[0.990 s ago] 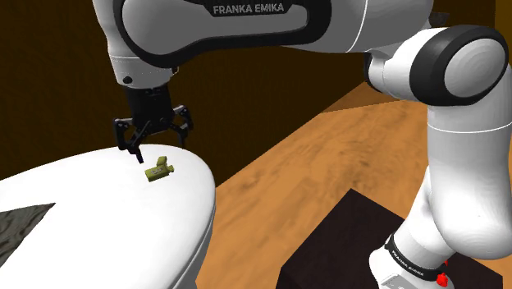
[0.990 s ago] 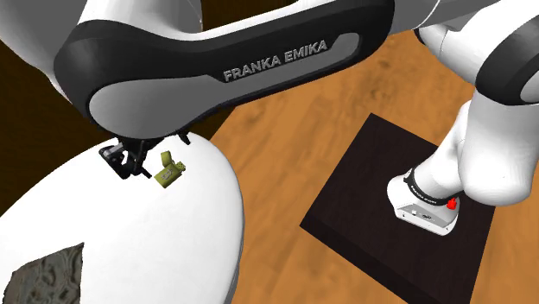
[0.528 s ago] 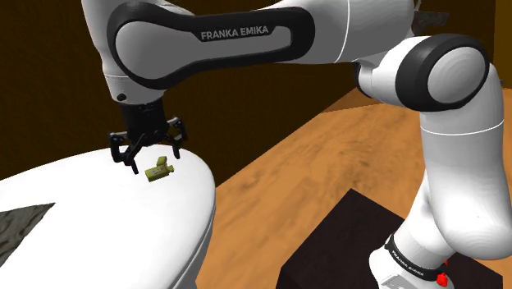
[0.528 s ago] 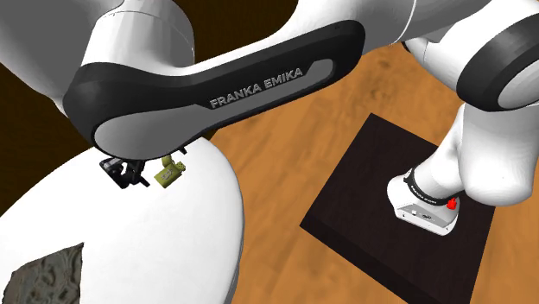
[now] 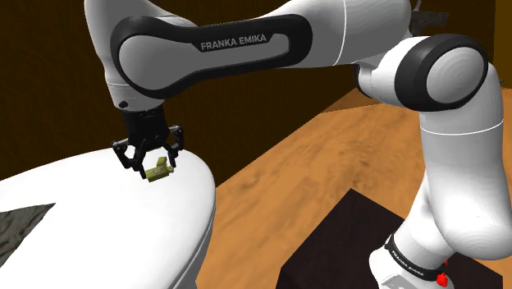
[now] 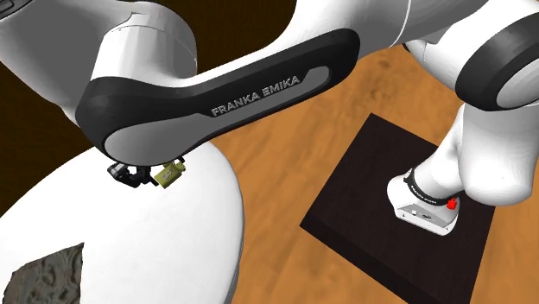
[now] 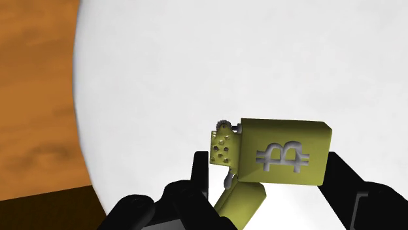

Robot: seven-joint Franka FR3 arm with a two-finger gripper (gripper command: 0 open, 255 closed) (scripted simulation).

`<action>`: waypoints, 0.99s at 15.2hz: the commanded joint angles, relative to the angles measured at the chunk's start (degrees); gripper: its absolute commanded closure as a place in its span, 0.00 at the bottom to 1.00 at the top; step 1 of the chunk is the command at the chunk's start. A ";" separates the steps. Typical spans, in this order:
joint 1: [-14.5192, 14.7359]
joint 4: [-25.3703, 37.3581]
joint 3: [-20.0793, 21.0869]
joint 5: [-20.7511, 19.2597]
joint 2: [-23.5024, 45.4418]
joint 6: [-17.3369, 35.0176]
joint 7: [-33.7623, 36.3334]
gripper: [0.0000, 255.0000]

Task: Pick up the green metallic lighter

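An olive-green metallic lighter (image 7: pixel 281 157), its lid flipped open and a coin emblem on its face, lies on a round white table (image 7: pixel 196 65) close to the rim. My black gripper (image 7: pixel 268 164) is down on it, shut on the lighter with a finger pressed against each end. From the shoulder view the lighter (image 5: pixel 158 170) sits between the fingers of the gripper (image 5: pixel 150 160) on the table (image 5: pixel 98 222). In the second exterior view the arm's forearm hangs over the gripper (image 6: pixel 142 177), and the lighter (image 6: pixel 169 174) shows beside it.
A dark mottled patch (image 5: pixel 20 226) lies on the table at the shoulder view's left. The table rim curves just past the lighter, with wooden floor (image 5: pixel 328 164) below. The arm's dark square stand (image 6: pixel 389 199) sits on that floor.
The gripper has come down from above the lighter to the tabletop, and its fingers have gone from wide open to shut on the lighter. The lighter has stayed put.
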 commanded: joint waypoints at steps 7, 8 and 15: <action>0.19 1.43 0.05 0.06 0.01 -1.54 -0.05 1.00; 0.33 2.33 0.06 0.04 0.09 -2.36 -0.07 1.00; 1.56 9.44 0.07 -0.28 1.10 -8.38 -0.21 1.00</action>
